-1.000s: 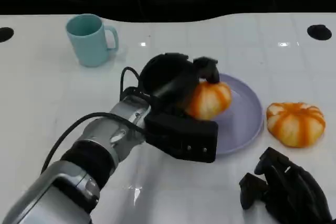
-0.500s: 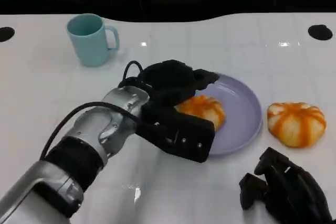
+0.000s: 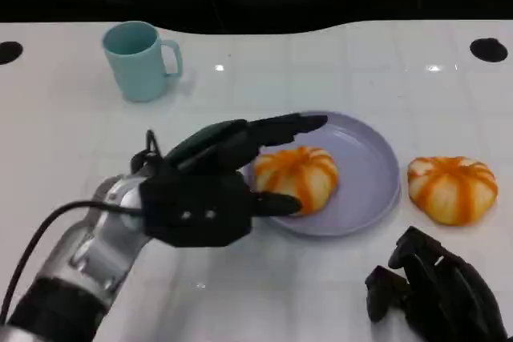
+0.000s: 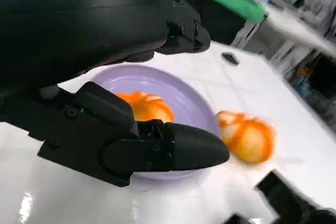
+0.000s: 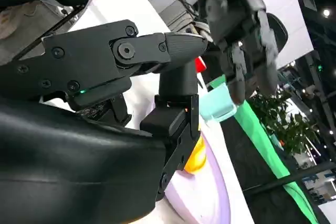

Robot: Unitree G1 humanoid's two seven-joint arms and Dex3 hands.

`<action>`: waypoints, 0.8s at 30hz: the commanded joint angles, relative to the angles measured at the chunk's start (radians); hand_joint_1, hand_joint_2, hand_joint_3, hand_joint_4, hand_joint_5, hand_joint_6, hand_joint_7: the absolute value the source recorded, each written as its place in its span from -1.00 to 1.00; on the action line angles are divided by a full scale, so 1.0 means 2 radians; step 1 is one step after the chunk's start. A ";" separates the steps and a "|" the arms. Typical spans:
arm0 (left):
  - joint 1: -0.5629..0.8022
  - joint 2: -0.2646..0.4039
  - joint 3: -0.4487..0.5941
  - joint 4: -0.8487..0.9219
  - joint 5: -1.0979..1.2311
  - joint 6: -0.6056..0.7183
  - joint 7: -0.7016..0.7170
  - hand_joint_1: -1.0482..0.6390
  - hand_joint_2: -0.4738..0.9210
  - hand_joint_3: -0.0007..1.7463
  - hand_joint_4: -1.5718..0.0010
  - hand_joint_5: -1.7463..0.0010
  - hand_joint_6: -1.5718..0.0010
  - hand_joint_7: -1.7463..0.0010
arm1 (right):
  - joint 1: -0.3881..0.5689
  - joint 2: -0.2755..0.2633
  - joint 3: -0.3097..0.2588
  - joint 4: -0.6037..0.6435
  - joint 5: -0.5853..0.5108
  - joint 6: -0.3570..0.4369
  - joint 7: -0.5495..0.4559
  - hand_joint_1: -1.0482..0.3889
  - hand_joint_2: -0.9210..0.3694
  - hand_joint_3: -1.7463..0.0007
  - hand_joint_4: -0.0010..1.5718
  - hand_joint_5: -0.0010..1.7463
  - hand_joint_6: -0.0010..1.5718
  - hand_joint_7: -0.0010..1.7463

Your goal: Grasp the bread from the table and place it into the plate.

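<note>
One orange-striped bread (image 3: 295, 175) lies on the left half of the lilac plate (image 3: 370, 167). My left hand (image 3: 210, 190) hovers just left of it with fingers spread over the plate's rim, holding nothing. The left wrist view shows that bread (image 4: 147, 106) in the plate (image 4: 184, 94) beyond my fingers (image 4: 173, 148). A second bread (image 3: 451, 188) sits on the table right of the plate. My right hand (image 3: 437, 294) rests low at the near right with nothing in it. Its fingers (image 5: 157, 48) are closed.
A teal mug (image 3: 140, 60) stands at the far left of the white table (image 3: 72, 150). Two dark round holes (image 3: 487, 48) mark the table's far corners. The second bread (image 4: 247, 136) lies close to my right hand (image 4: 286, 203).
My left hand has let go of the bread, which dropped onto the plate, and has drawn back toward the near left with fingers opened. The right hand has not moved.
</note>
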 commanded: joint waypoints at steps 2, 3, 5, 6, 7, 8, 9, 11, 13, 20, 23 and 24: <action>0.068 -0.021 0.049 -0.025 -0.148 -0.006 -0.071 -0.48 1.00 -0.60 0.25 -0.16 0.06 0.82 | 0.006 -0.003 0.001 -0.007 0.001 0.003 -0.007 -0.33 -1.00 0.72 -0.01 0.91 -0.13 0.60; 0.079 -0.020 0.054 -0.034 -0.168 0.003 -0.088 -0.48 1.00 -0.59 0.20 -0.32 -0.01 0.75 | 0.007 -0.003 0.002 -0.009 0.000 0.004 -0.009 -0.33 -1.00 0.72 -0.01 0.91 -0.12 0.60; 0.104 -0.016 0.063 -0.050 -0.199 0.009 -0.113 -0.52 1.00 -0.56 0.15 -0.60 -0.04 0.40 | 0.009 -0.003 0.003 -0.014 0.002 0.008 -0.012 -0.33 -1.00 0.73 0.00 0.91 -0.12 0.61; 0.116 -0.016 0.067 -0.058 -0.210 0.012 -0.121 -0.55 1.00 -0.57 0.15 -0.71 0.03 0.13 | 0.010 -0.002 0.002 -0.015 0.003 0.010 -0.012 -0.33 -1.00 0.74 0.00 0.91 -0.12 0.61; 0.133 -0.017 0.071 -0.070 -0.221 0.019 -0.125 -0.56 1.00 -0.57 0.15 -0.78 0.06 -0.04 | 0.009 -0.002 0.002 -0.014 0.004 0.010 -0.010 -0.32 -1.00 0.74 0.00 0.91 -0.12 0.61; 0.148 -0.020 0.074 -0.079 -0.233 0.027 -0.130 -0.60 1.00 -0.58 0.18 -0.88 0.11 -0.29 | 0.009 -0.003 0.002 -0.013 0.004 0.008 -0.008 -0.33 -1.00 0.74 0.00 0.92 -0.12 0.61; 0.157 -0.021 0.077 -0.086 -0.240 0.034 -0.133 -0.61 1.00 -0.58 0.19 -0.93 0.14 -0.39 | 0.009 -0.003 0.002 -0.013 0.003 0.007 -0.007 -0.33 -1.00 0.73 0.00 0.92 -0.12 0.61; 0.187 -0.034 0.085 -0.109 -0.280 0.076 -0.137 -0.63 1.00 -0.60 0.18 -0.98 0.17 -0.55 | 0.009 -0.004 0.002 -0.011 0.002 0.003 -0.003 -0.32 -1.00 0.72 -0.01 0.92 -0.13 0.61; 0.216 -0.046 0.091 -0.129 -0.316 0.108 -0.144 -0.61 1.00 -0.62 0.15 -1.00 0.20 -0.64 | 0.009 -0.005 0.002 -0.011 0.003 0.004 -0.002 -0.32 -1.00 0.70 -0.01 0.93 -0.13 0.61; 0.288 -0.063 0.093 -0.171 -0.335 0.137 -0.150 -0.54 1.00 -0.52 0.00 -1.00 0.28 -0.96 | 0.013 -0.005 0.003 -0.019 0.003 0.009 -0.004 -0.32 -1.00 0.71 -0.01 0.94 -0.11 0.62; 0.310 -0.073 0.092 -0.174 -0.336 0.130 -0.154 -0.54 1.00 -0.53 -0.04 -1.00 0.27 -1.00 | 0.013 -0.007 0.002 -0.016 0.003 0.007 -0.001 -0.32 -1.00 0.71 -0.01 0.95 -0.11 0.62; 0.315 -0.076 0.092 -0.175 -0.335 0.128 -0.155 -0.54 1.00 -0.54 -0.04 -1.00 0.26 -1.00 | 0.013 -0.007 0.002 -0.014 0.003 0.006 0.001 -0.33 -1.00 0.71 -0.01 0.95 -0.11 0.62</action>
